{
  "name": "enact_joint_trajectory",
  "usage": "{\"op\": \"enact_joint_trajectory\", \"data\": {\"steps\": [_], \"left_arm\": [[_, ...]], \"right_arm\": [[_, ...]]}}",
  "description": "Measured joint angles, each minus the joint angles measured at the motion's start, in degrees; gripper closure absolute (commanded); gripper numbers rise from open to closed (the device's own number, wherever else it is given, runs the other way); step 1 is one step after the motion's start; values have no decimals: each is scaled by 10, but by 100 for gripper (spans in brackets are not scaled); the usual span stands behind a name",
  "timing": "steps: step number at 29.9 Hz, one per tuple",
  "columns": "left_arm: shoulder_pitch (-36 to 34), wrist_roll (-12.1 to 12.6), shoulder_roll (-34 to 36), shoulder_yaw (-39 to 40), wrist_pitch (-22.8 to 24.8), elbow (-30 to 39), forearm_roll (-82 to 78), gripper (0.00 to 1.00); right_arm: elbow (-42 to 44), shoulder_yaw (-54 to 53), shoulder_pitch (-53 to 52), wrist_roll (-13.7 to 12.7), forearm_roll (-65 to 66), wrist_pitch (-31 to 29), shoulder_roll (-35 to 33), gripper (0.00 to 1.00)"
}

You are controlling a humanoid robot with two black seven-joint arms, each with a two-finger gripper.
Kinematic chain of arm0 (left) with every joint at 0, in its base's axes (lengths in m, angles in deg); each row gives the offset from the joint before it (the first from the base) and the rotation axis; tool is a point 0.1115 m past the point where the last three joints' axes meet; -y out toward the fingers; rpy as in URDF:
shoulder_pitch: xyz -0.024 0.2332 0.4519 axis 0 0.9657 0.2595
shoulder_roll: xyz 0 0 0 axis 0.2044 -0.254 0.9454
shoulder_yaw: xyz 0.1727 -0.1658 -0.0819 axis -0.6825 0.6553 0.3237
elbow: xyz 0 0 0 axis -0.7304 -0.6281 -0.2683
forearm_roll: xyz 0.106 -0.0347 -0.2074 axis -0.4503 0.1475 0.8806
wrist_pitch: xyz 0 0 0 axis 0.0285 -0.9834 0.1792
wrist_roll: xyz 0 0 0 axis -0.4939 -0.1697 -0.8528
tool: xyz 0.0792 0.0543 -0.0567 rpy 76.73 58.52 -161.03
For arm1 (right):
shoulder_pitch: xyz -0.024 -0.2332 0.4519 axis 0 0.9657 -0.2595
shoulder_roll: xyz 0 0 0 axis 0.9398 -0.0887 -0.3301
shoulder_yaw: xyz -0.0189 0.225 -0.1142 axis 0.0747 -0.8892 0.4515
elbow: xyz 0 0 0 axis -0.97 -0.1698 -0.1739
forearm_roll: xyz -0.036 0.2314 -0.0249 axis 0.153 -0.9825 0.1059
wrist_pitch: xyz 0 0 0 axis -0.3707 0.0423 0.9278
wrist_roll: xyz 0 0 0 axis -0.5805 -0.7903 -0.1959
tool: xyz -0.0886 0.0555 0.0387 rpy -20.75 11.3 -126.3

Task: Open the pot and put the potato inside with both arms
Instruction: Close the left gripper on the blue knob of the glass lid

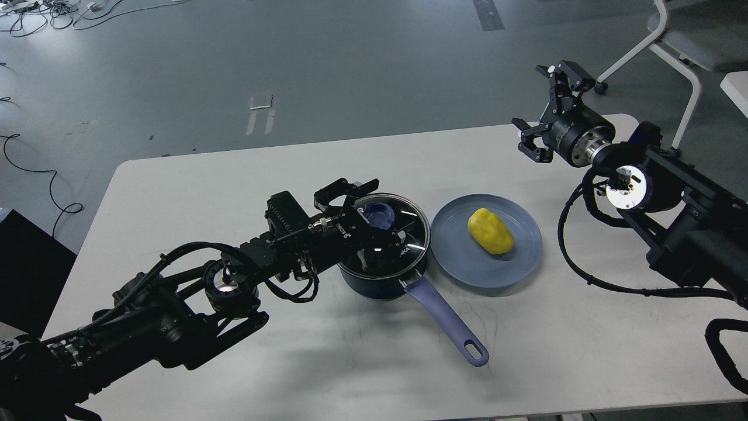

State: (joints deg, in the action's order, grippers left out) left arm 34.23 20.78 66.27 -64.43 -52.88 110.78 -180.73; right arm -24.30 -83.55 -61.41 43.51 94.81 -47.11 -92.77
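Note:
A dark blue pot (pixel 374 283) with a glass lid (pixel 409 231) and a long purple handle (pixel 447 318) stands mid-table. The lid is on the pot and its purple knob (pixel 380 214) shows. My left gripper (pixel 370 217) is low over the lid, open, with one finger (pixel 346 188) behind the knob and the other in front of it. A yellow potato (pixel 491 231) lies on a blue plate (pixel 467 266) to the right of the pot. My right gripper (pixel 542 106) is open and empty, held high above the table's far right corner.
The white table (pixel 204 175) carries only the pot and the plate. A white chair (pixel 672 47) and another table corner (pixel 737 88) stand at the upper right. A black box (pixel 23 257) sits at the left edge. Cables lie on the floor.

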Motion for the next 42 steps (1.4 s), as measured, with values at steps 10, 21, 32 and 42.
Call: {"op": "enact_joint_trajectory", "data": {"steps": [10, 21, 32, 42], "left_arm": [[15, -1, 7, 1, 0, -2, -1, 2], [21, -13, 11, 2, 0, -6, 8, 2], [28, -34, 8, 9, 0, -10, 10, 3], [28, -35, -8, 11, 1, -35, 17, 27]], "right_arm": [[0, 1, 4, 0, 0, 1, 0, 0], [0, 1, 5, 3, 0, 1, -1, 0], [0, 1, 10, 4, 1, 1, -1, 0], [0, 1, 12, 4, 1, 1, -3, 0]]}}
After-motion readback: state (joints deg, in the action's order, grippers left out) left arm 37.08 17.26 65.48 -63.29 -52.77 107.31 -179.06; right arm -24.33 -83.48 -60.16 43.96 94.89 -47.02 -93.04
